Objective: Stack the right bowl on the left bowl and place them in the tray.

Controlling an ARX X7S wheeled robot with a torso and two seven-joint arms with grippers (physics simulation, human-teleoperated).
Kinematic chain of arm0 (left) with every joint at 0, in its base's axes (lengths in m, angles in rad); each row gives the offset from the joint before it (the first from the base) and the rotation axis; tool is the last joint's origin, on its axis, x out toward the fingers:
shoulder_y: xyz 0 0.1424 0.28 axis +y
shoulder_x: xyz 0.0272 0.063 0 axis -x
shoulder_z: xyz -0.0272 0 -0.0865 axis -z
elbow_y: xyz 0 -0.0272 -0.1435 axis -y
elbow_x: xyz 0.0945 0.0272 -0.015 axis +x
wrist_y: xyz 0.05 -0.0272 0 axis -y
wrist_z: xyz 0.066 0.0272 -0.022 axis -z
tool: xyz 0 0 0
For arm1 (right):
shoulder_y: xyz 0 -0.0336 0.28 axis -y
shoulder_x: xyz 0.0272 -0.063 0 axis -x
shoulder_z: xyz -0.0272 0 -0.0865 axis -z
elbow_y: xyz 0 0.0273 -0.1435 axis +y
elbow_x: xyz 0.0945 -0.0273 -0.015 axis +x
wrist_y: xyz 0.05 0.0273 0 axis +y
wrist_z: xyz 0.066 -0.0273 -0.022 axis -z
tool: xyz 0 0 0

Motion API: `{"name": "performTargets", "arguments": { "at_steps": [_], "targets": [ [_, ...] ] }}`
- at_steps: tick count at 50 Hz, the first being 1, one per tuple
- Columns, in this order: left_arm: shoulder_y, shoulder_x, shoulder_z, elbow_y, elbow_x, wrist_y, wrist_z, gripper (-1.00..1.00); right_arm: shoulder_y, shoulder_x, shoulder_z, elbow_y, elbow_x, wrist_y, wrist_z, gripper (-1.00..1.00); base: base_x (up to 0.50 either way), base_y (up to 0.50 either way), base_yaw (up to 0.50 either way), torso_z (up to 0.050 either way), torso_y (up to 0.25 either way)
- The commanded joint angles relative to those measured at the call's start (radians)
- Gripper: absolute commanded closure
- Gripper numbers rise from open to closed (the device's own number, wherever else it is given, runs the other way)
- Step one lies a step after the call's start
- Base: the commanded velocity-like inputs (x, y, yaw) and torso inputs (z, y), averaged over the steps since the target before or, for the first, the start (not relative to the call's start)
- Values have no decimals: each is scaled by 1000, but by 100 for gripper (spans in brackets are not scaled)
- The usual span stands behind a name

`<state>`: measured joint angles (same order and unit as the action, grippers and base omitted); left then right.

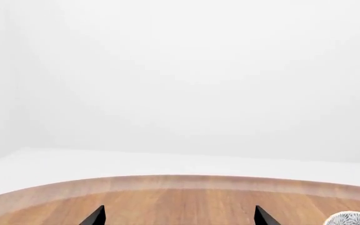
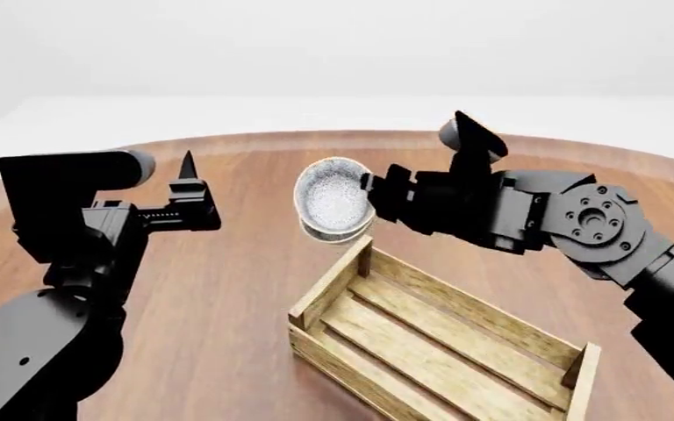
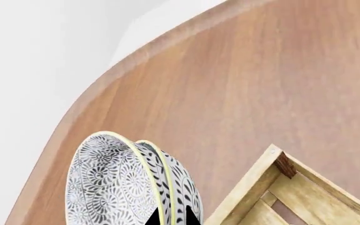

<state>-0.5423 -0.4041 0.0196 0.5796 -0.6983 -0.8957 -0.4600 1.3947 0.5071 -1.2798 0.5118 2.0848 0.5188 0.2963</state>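
Two grey-patterned bowls are nested together, tipped on edge, and held in the air just beyond the tray's far corner. My right gripper is shut on their rims. In the right wrist view the stacked bowls sit between the dark fingertips of the right gripper, next to a corner post of the tray. The tray, a light-wood slatted crate, holds nothing. My left gripper hangs open to the left of the bowls. Its view shows the left gripper with only table between the tips, and a bowl edge.
Everything stands on a round wooden table, whose curved far edge meets a white floor. The right arm's joints reach over the table's right side above the tray.
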Motion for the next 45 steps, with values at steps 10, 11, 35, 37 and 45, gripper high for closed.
{"name": "performTargets", "arguments": {
  "at_steps": [10,11,35,37,45],
  "targets": [
    [-5,-5,-1,1,-12,-1,-6,-100,-36,24,77,139,55,-80,-23,100,0,0,0,0,2],
    [-4,-5,-1,1,-11,0,-6,-100,-43,32,81,124,57,-87,-17,100,0,0,0,0,0],
    [0,-12,-2,-1,-19,7,-10,-100,-306,312,130,-346,94,-249,141,100,0,0,0,0,0],
    [0,-11,-1,-3,-19,9,-10,-100,-319,319,129,-351,93,-255,140,100,0,0,0,0,0],
    [2,-13,0,-3,-22,11,-11,-100,-338,312,118,-301,98,-246,124,100,0,0,0,2,1]
  ]
}}
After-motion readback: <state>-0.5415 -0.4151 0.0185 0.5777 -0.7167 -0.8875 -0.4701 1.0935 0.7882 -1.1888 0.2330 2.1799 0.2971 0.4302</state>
